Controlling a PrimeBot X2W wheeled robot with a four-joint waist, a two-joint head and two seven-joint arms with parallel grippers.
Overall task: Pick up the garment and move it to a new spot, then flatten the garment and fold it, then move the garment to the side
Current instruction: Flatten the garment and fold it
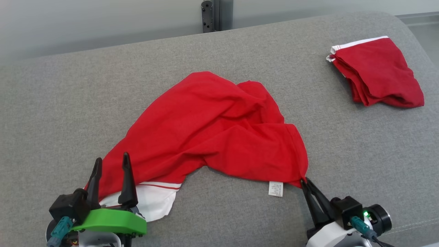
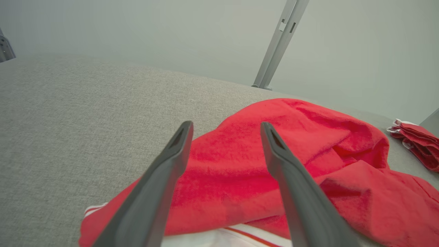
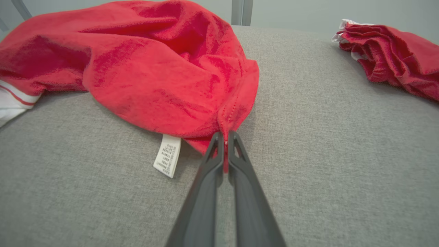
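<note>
From the head view, the garment (image 1: 212,133) lies crumpled in a red heap on the grey upholstered surface (image 1: 68,103), most of it up and to the left of its white care label (image 1: 275,189). Just right of that label, the right gripper (image 1: 304,181) has its fingers pinched on a corner of the hem. Well left of the label, the left gripper (image 1: 112,157) hangs over the white-trimmed end with its fingers spread wide. A second red garment (image 1: 377,73), already folded, sits far beyond the label to the right.

In the left wrist view, the left gripper (image 2: 227,124) holds nothing, and red cloth shows between its parted fingers.

In the right wrist view, the right gripper (image 3: 224,135) is closed tight on a seam of red fabric, the label (image 3: 167,155) just to its left.

Judging by this, flattening has barely begun. Spreading, folding and the move to the side all remain, and the pictures cannot say whether the relocation is done.
</note>
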